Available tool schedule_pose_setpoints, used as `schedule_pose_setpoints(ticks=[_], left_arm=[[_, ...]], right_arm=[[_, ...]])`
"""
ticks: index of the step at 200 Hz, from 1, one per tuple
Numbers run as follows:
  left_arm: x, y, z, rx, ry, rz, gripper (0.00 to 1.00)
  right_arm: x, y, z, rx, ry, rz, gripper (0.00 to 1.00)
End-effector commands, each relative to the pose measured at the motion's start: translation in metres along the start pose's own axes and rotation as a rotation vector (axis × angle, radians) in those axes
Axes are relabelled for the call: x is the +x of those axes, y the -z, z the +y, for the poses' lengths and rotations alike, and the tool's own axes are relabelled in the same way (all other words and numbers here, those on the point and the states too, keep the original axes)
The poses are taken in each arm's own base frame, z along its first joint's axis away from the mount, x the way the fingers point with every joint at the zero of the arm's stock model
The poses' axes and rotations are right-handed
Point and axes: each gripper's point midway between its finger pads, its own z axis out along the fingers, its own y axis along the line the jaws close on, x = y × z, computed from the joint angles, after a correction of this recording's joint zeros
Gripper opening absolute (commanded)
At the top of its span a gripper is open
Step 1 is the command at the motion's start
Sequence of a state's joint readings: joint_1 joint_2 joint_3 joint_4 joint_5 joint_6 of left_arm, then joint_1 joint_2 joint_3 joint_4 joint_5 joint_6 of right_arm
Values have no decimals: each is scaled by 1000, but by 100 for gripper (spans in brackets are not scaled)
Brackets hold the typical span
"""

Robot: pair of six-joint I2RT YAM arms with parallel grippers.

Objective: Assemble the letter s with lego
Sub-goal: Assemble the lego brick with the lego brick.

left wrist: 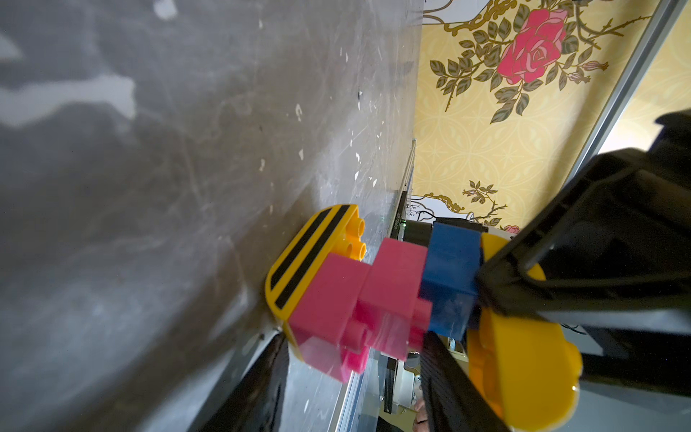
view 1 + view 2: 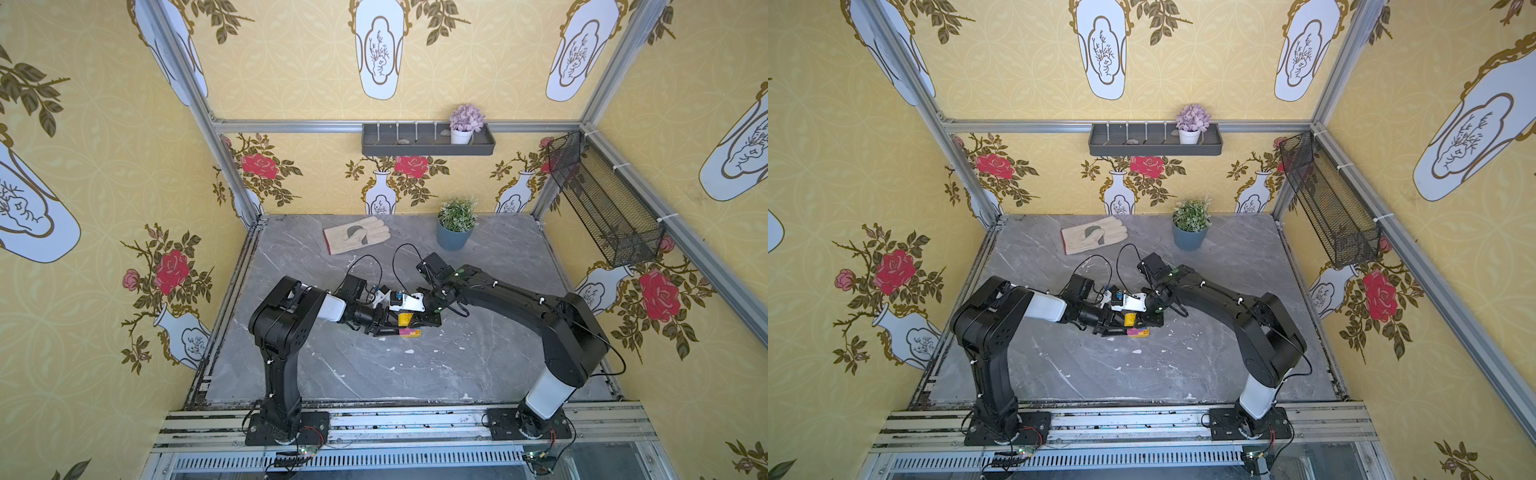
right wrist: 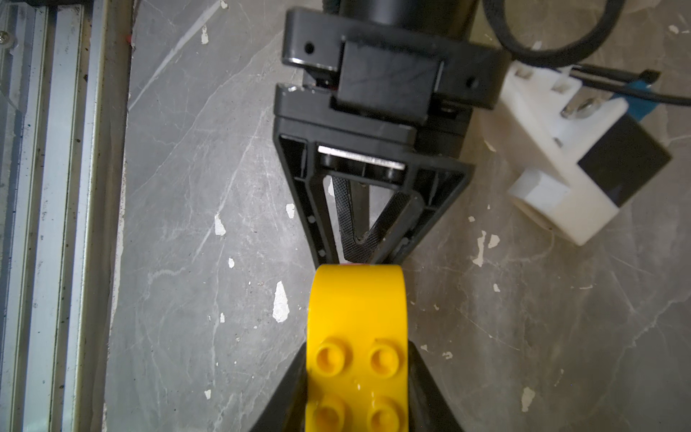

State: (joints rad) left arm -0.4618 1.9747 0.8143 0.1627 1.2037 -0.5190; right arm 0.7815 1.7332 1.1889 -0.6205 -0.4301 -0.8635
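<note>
Your right tool [image 3: 357,377] clamps the plain yellow brick [image 3: 357,299]. Your left tool [image 3: 359,256] is part open at the pink bricks [image 1: 392,284]; whether it grips them is unclear.

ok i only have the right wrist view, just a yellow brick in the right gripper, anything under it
observer: yes, a blue brick touches the underside of that yellow brick.
operator: and under the blue
observer: two pink bricks, stepped, then a black-striped yellow brick on the table.
operator: anything else on the table
observer: a glove and a potted plant near the back wall.
</note>
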Motion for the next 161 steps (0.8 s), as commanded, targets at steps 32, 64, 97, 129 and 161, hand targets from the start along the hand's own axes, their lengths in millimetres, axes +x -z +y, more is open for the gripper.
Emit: schedule_pose_setpoints(ticks=[32, 64, 97, 129, 161], left_arm=[[7, 1, 56, -263, 70, -46, 55], [7, 1, 56, -264, 70, -46, 55], [7, 1, 56, -265, 70, -46, 55], [7, 1, 56, -265, 69, -46, 55], [5, 1, 55, -267, 66, -45, 56]], right_arm=[[21, -13, -1, 9, -27, 78, 21], [25, -16, 2, 5, -25, 93, 21], [28, -18, 2, 4, -25, 104, 21], [28, -18, 1, 4, -25, 108, 21], [24, -15, -2, 13, -20, 107, 23]])
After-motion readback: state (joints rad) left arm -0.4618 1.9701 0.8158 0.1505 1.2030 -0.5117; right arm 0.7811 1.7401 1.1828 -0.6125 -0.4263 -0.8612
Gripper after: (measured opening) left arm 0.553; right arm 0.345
